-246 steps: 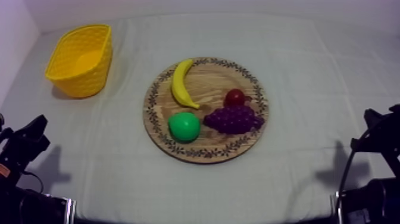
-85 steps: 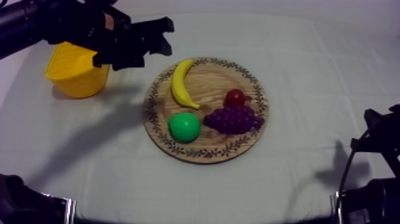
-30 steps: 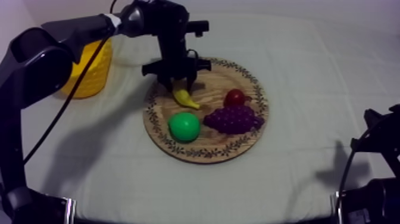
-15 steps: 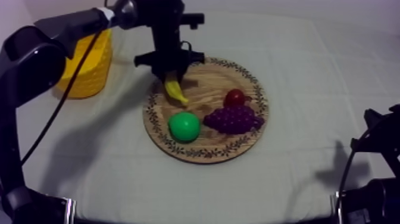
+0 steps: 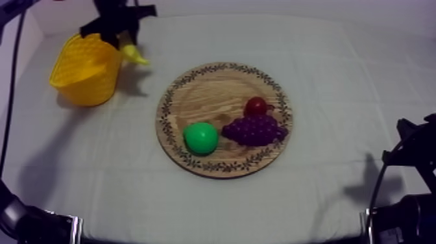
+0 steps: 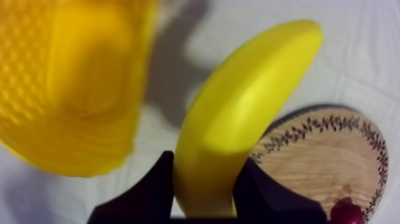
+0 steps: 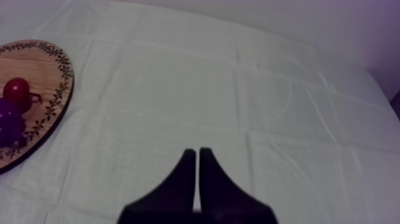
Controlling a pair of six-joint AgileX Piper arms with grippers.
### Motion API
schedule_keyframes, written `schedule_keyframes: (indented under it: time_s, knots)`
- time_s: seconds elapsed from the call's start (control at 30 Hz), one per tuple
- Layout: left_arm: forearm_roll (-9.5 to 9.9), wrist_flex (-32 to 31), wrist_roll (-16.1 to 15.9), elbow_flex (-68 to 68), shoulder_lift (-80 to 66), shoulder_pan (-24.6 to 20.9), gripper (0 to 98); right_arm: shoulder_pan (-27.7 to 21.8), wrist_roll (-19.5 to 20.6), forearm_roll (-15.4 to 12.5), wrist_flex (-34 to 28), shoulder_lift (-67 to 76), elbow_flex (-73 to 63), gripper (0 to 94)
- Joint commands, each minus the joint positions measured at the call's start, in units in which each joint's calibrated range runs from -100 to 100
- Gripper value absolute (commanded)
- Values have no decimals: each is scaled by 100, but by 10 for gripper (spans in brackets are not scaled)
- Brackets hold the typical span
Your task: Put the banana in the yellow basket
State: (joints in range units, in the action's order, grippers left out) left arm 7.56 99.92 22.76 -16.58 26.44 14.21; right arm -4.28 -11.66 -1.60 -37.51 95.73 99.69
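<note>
Left gripper (image 6: 205,193) clamped on banana (image 6: 238,119), up in the air just beside basket (image 5: 81,74).
Board (image 5: 207,97) has green fruit (image 5: 200,137), grapes (image 5: 254,130) and small red fruit (image 5: 256,106); right gripper (image 7: 197,173) pinched closed, empty.

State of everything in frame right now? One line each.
left gripper: shut on banana
banana: in the air beside yellow basket
yellow basket: upright, banana not yet inside
wooden board: flat, carrying green fruit, grapes, small red fruit
right gripper: shut on nothing
</note>
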Motion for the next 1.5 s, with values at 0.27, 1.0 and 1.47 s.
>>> schedule_keyframes:
  time_s: [0.27,1.0,1.47]
  knots:
    - [90,-79,-131,414,-379,-871,348,-1,1,1,1,2,-3,3]
    - [27,-1182,-143,566,629,-1271,384,-1,1,1,1,2,-3,3]
    - [-153,-1716,-319,792,730,-1409,434,-1,1,1,1,2,-3,3]
